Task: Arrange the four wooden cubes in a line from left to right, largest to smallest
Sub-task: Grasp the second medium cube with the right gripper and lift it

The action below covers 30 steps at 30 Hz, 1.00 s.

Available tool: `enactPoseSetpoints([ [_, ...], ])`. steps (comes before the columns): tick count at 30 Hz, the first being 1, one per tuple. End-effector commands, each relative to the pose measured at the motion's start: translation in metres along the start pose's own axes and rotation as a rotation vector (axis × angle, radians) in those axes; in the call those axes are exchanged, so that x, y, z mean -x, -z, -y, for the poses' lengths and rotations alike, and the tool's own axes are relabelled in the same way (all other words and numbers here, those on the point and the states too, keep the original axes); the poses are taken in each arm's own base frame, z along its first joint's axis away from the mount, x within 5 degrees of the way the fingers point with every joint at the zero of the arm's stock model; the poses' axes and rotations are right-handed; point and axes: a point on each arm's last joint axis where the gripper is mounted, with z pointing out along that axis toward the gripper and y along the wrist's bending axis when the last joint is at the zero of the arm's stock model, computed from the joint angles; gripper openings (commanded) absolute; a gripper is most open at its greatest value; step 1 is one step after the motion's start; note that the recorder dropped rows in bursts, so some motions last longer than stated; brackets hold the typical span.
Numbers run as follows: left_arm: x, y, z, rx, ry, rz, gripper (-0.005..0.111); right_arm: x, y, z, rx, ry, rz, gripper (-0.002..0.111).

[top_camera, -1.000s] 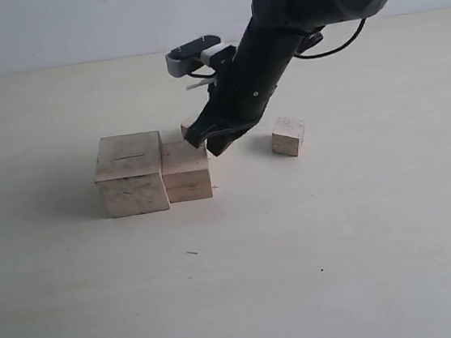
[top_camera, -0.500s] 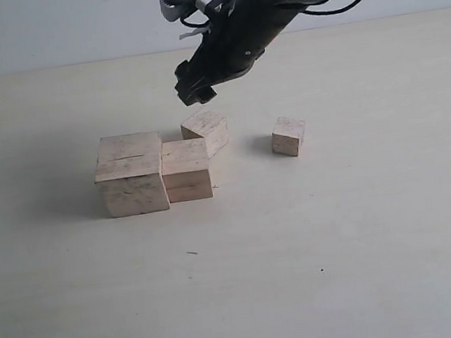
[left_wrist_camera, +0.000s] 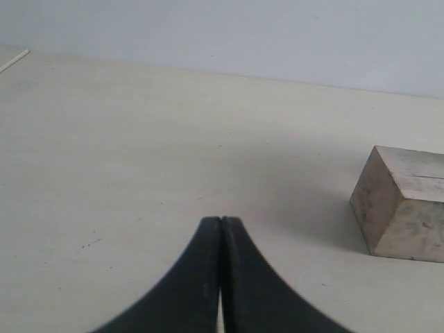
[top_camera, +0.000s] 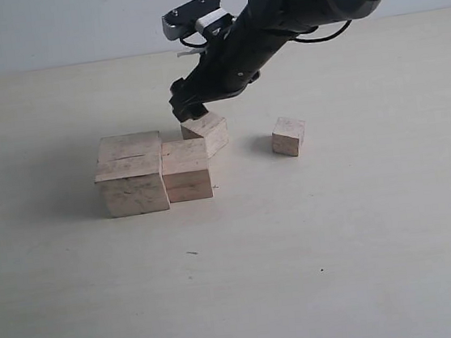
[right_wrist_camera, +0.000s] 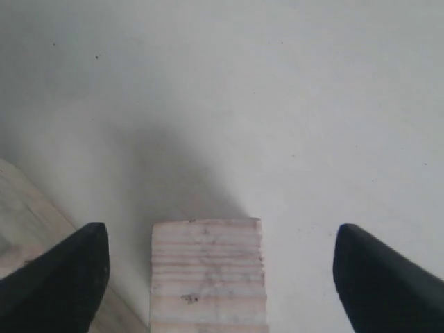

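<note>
Exterior, left wrist and right wrist views of the cube-ordering task. The right gripper [top_camera: 188,108] hangs with its jaws released and spread wide, tips pointing down at the table [top_camera: 339,237]. Directly beneath it sits the third-largest cube [top_camera: 205,132], turned at an angle to its neighbours. In the right wrist view this cube [right_wrist_camera: 207,274] lies between the two dark fingers [right_wrist_camera: 62,277], with bare table showing on either side of it, so neither finger touches it. In the exterior view the tips appear to reach the cube's top edge; whether they touch it cannot be told.

Below the right gripper and nearer the camera stands the second-largest cube [top_camera: 186,169], just in front of the angled cube. Beside it, to the left of the gripper in the exterior view, the largest cube [top_camera: 131,174] stands flush against the second, a slit-like line across its top face. The smallest cube [top_camera: 288,136] sits alone on the opposite side of the gripper, well apart from the other three.

The left gripper [left_wrist_camera: 220,229] is clenched, its fingers pressed together on nothing. The largest cube [left_wrist_camera: 406,208] lies ahead of it and off to one side, well clear of the tips.
</note>
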Motion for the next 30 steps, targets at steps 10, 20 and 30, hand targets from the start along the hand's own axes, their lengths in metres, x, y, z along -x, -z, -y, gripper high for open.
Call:
enactPoseSetpoints([
  [10,0.0,0.0,0.0,0.003,-0.003,0.015,0.0,0.001,-0.008,0.001,0.023,0.021,0.017,0.083],
  [20,0.0,0.0,0.0,0.003,-0.003,0.015,0.0,-0.01,-0.024,0.003,0.026,0.018,-0.023,0.083],
  [30,0.0,0.0,0.0,0.003,-0.003,0.015,0.0,-0.01,-0.025,0.003,0.024,0.021,-0.025,0.061],
])
